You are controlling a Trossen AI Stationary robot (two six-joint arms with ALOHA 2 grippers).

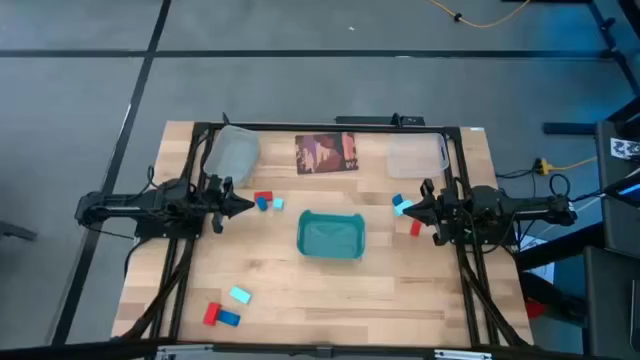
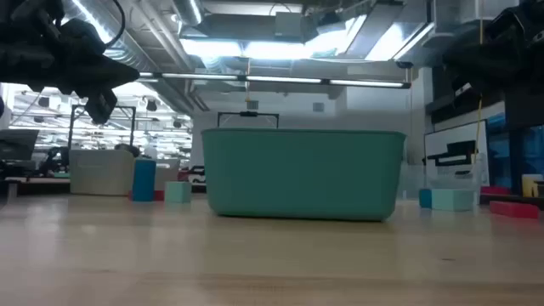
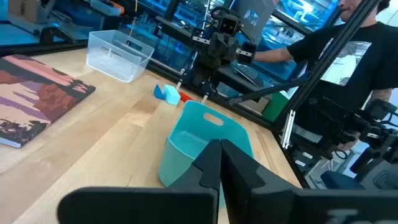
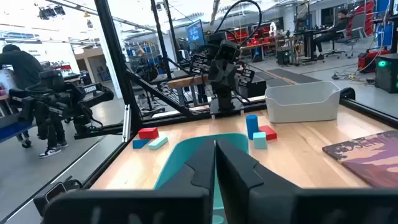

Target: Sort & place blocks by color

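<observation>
From above, the teal tray [image 1: 331,237] sits in the middle of the wooden table [image 1: 400,290]. The left gripper [image 1: 245,203] hangs at the table's left side, its fingers pressed together and holding nothing. Just beside its tip lie a red block [image 1: 264,197], a dark blue block [image 1: 262,206] and a light cyan block [image 1: 278,203]. The right gripper [image 1: 408,208] hangs at the right side, also closed and empty, with a cyan block [image 1: 401,205] at its tip and a red block [image 1: 415,229] near it. Near the front left edge lie another red block [image 1: 211,314], a blue block [image 1: 229,319] and a cyan block [image 1: 240,295]. A printed card [image 1: 326,153] and two bins, one grey-white and one clear, sit along the far edge.

At table height, the tray [image 2: 303,172] fills the middle; a blue block [image 2: 144,179] stands upright to its left beside a cyan one [image 2: 178,192], and a cyan block [image 2: 451,199] lies to its right.

Past the left wrist, the closed fingers [image 3: 214,168] point at the tray [image 3: 199,134], with the right arm [image 3: 219,46] and a person [image 3: 367,56] beyond.

Past the right wrist, the closed fingers [image 4: 214,165] face the tray [image 4: 186,155]; three blocks [image 4: 257,132] stand near the left arm [image 4: 222,74].
</observation>
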